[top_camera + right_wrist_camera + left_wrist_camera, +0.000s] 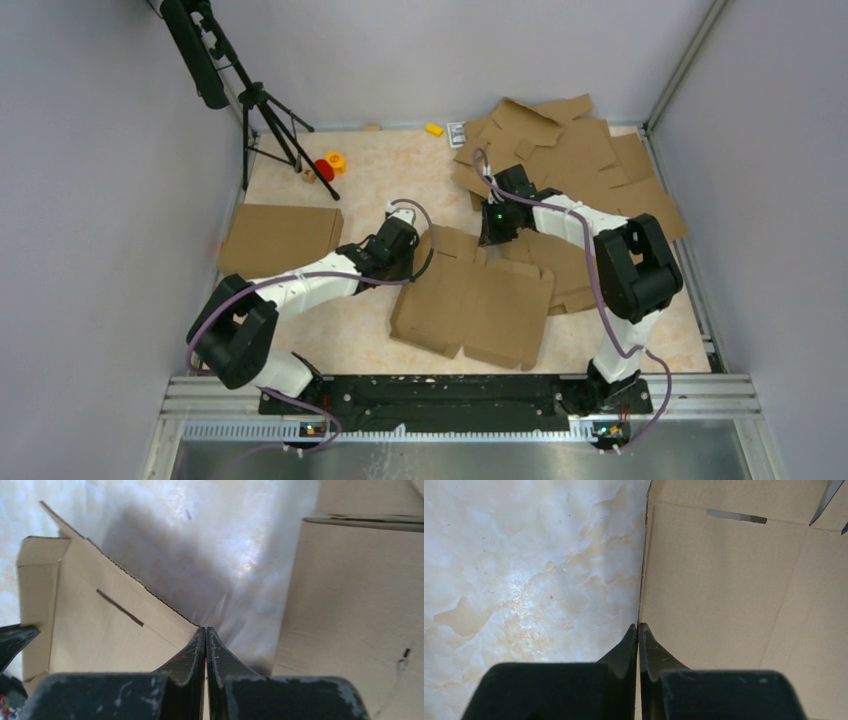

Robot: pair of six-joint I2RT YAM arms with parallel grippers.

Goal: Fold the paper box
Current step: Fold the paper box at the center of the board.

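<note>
The paper box [475, 300] is a brown cardboard blank with flaps and slots, lying mid-table. My left gripper [412, 243] is at its far left edge. In the left wrist view the fingertips [638, 625] are shut, with the box's edge [644, 570] running straight into them. My right gripper [492, 234] is at the box's far edge. In the right wrist view it [205, 628] is shut where the corrugated edge of a slotted flap [100, 625] meets the tips; that flap is raised and casts a shadow on the table.
A heap of spare cardboard blanks [590, 160] fills the far right corner, and one more [560, 268] lies under the right arm. A flat brown box [280, 238] lies at the left. A tripod [270, 120] and small red [324, 169] and yellow [434, 129] pieces stand at the back.
</note>
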